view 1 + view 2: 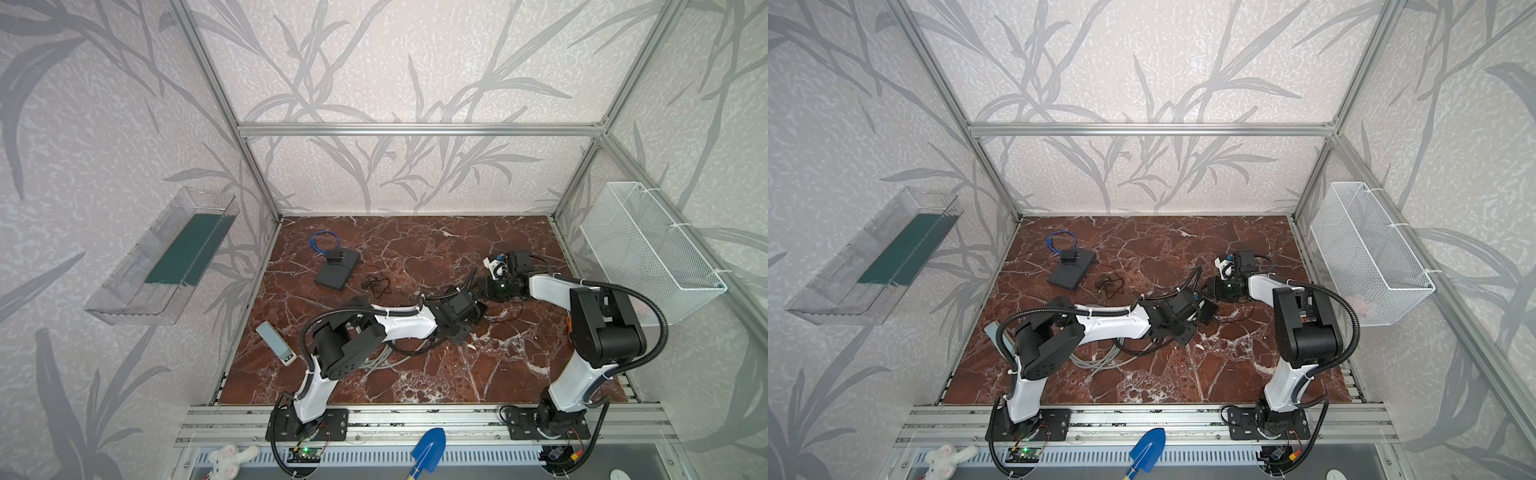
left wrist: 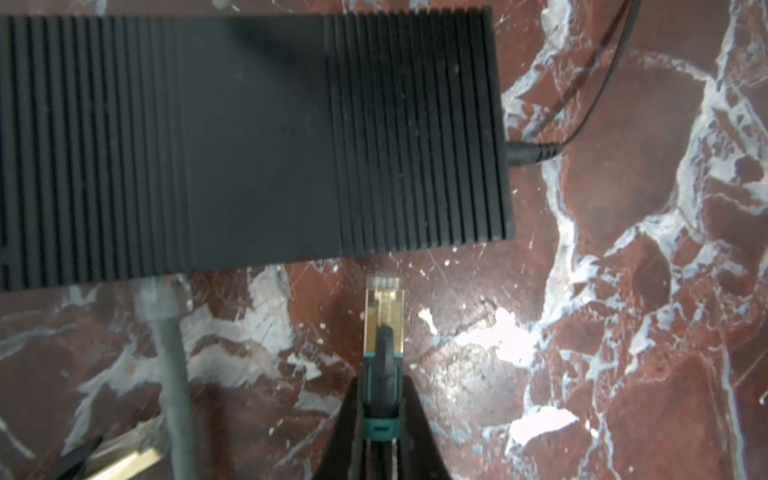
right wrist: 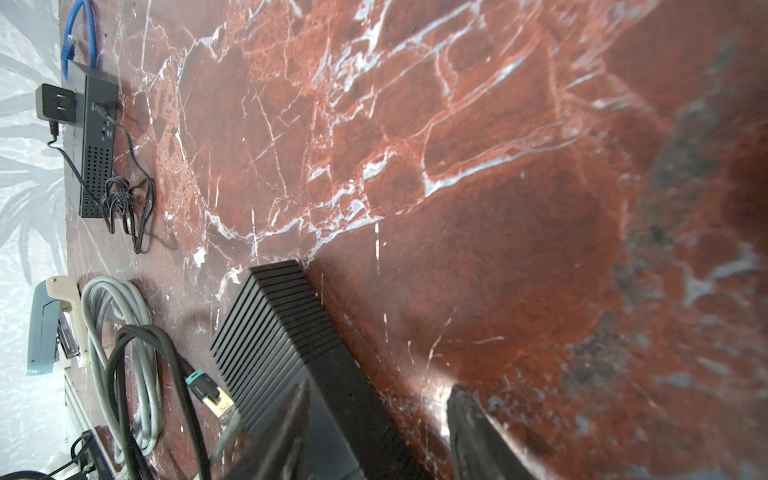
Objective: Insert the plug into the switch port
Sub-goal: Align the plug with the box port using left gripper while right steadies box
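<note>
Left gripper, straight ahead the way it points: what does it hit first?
The plug in the left gripper leads and would likely meet the switch side first; a small gap separates them. Port alignment isn't visible.

The plug (image 2: 383,316) is a clear connector with gold contacts and a teal boot. The left pincer (image 2: 381,388) clamps it by the boot, and it projects straight ahead of the fingertips. The switch (image 2: 249,137) is a black ribbed box lying flat, directly ahead of this pincer. The plug tip stands just short of its near face, not inserted.
</note>
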Tool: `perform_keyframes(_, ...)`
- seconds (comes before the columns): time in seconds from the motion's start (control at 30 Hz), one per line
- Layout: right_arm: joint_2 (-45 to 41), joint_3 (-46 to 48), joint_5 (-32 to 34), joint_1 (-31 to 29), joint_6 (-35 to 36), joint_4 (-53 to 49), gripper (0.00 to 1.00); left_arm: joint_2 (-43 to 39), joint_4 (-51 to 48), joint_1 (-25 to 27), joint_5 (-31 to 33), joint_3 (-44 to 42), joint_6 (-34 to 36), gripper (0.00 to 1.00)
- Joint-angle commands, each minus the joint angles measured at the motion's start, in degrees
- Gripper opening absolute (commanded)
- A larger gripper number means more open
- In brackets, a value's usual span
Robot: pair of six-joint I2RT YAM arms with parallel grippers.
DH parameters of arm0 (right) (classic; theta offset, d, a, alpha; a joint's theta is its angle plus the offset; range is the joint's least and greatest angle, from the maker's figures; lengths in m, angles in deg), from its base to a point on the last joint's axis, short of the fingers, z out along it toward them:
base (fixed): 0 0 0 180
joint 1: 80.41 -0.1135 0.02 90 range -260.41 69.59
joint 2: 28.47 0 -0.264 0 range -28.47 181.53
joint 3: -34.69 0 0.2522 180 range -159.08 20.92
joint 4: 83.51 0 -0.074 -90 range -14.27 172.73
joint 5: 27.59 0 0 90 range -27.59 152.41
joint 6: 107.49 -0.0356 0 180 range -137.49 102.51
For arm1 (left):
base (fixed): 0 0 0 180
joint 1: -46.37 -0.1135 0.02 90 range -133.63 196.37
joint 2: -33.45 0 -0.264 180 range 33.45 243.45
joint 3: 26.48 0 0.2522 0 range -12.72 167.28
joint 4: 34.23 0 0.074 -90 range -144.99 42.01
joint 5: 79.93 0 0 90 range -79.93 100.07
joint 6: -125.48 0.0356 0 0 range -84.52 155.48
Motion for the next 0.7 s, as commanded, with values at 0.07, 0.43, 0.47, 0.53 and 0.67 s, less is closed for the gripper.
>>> perform_keyframes(0.07,1.2,1.2,-2.6,-0.4,-0.4,-1.5,0.53,2.9,0.6,-0.2,2.4,0.5,-1.3,0.05)
perform_keyframes(0.43,-1.2,4.6,-5.6,-1.0,-1.1,-5.0,0.50,4.8,-4.3,-0.7,9.9,3.1,-1.5,0.05)
perform_keyframes(0.47,-1.4,4.9,-5.6,-1.0,-1.2,-5.3,0.50,4.6,-4.5,-0.7,10.0,2.9,-1.6,0.05)
perform_keyframes(0.53,-2.1,5.5,-6.1,-1.0,-1.3,-5.2,0.50,4.2,-3.2,-0.9,9.5,2.0,-1.6,0.05)
perform_keyframes(0.67,-2.4,5.9,-7.0,-1.4,-1.0,-5.6,0.49,5.4,-1.8,-0.8,7.3,2.9,0.6,0.05)
